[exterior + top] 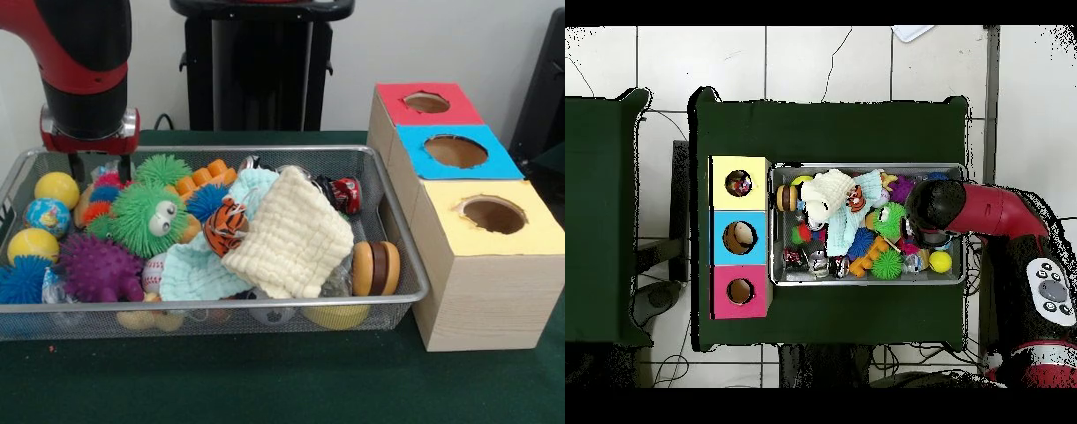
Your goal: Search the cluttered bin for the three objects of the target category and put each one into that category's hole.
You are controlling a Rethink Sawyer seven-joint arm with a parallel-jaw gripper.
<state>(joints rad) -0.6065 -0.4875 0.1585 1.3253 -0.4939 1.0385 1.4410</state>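
Observation:
The wire mesh bin point(402, 238) holds a heap of toys. Among them are a green spiky creature with eyes point(150, 216), a purple spiky ball point(97, 269), a striped tiger toy point(227, 225) and a red drink can. A cream cloth point(296, 234) lies over the middle. My gripper point(99, 170) hangs open at the bin's far left corner, its fingers straddling a pink spiky toy point(108, 179). In the overhead view the arm point(965, 210) hides the gripper. The box beside the bin has a red hole point(426, 102), a blue hole point(455, 151) and a yellow hole point(493, 215).
Two yellow balls point(56, 188) point(33, 245), a globe ball point(46, 215) and a blue spiky ball point(22, 281) crowd the bin's left end. A toy hamburger leans at the right end. A pale blue cloth point(190, 269) lies under the cream one.

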